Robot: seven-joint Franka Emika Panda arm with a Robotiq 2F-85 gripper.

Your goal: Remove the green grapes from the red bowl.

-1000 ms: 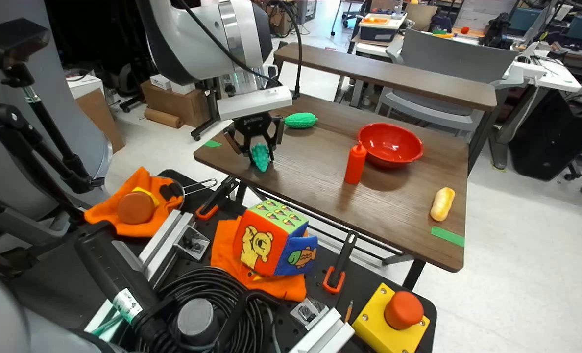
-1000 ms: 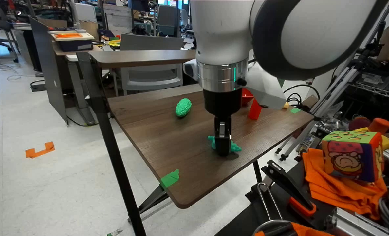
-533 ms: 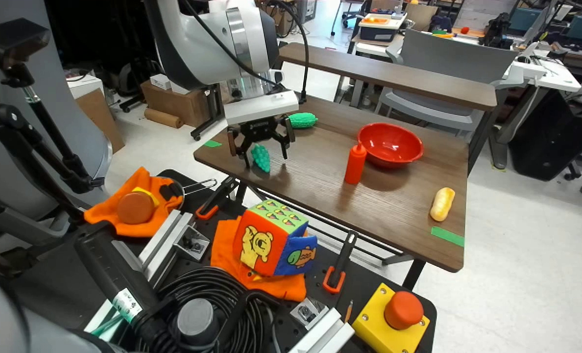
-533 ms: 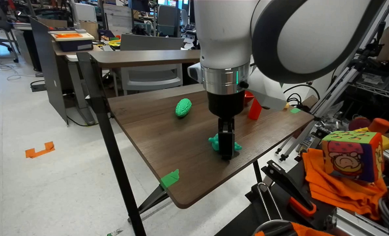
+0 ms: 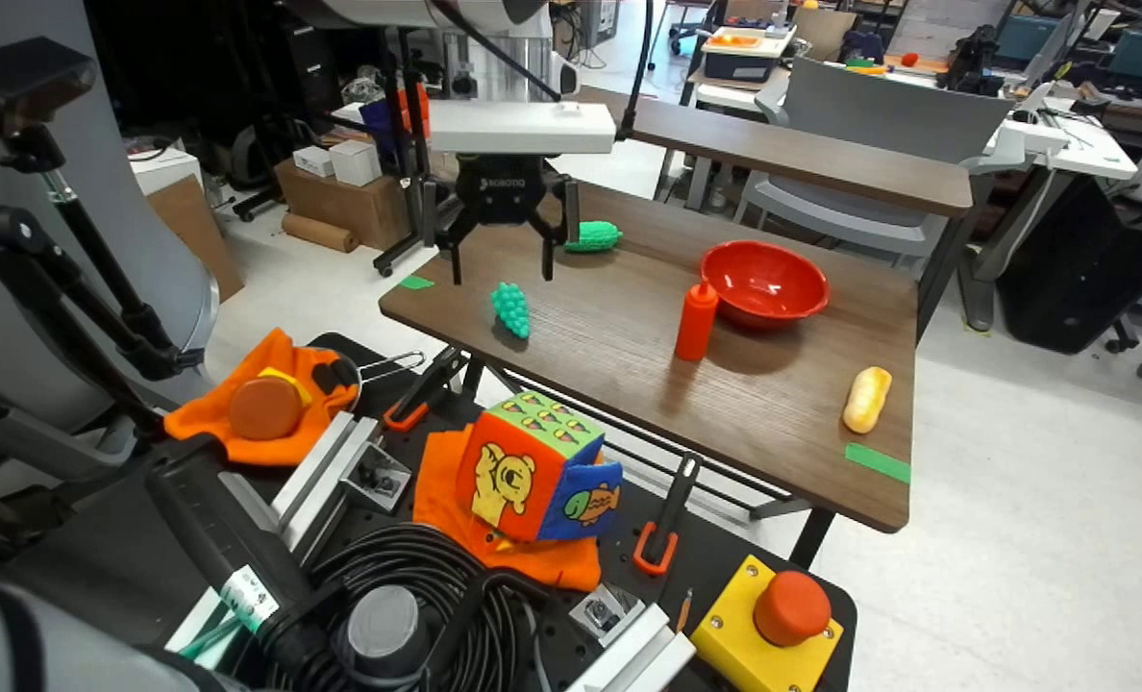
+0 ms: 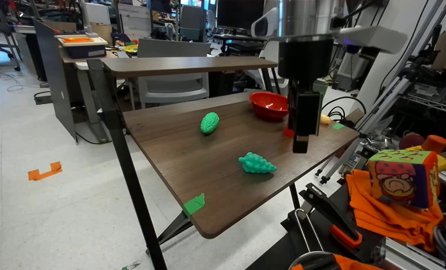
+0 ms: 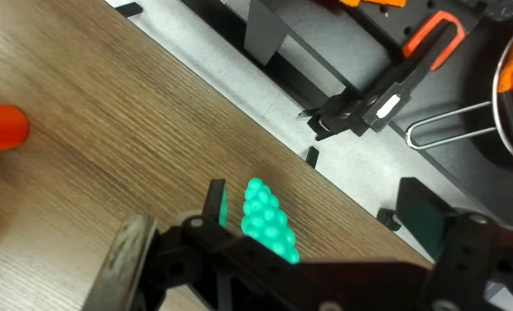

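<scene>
The green grapes [image 5: 511, 309] lie on the tabletop near its front edge, outside the red bowl, and show whole in an exterior view [image 6: 257, 164]. At the table's far side stands the red bowl [image 5: 773, 274], with nothing visible inside it; an exterior view shows the bowl [image 6: 264, 107] partly behind my gripper. My gripper [image 5: 502, 277] hangs above the table, fingers spread wide and holding nothing. In the wrist view, the lower end of the grapes [image 7: 265, 216] is covered by the open gripper [image 7: 312, 203], and they sit lower down, closer to the left finger.
A red bottle [image 5: 696, 322] stands upright in front of the bowl. A smooth-ended green corn-like object [image 6: 210, 123] lies at the back, and a yellow bread-like piece [image 5: 867, 399] near the far end. Clamps and a fabric cube [image 5: 537, 466] crowd the black cart alongside.
The gripper was around the grapes at the table; its fingers have spread, let go, and risen clear upward. The grapes stay where they were on the tabletop.
</scene>
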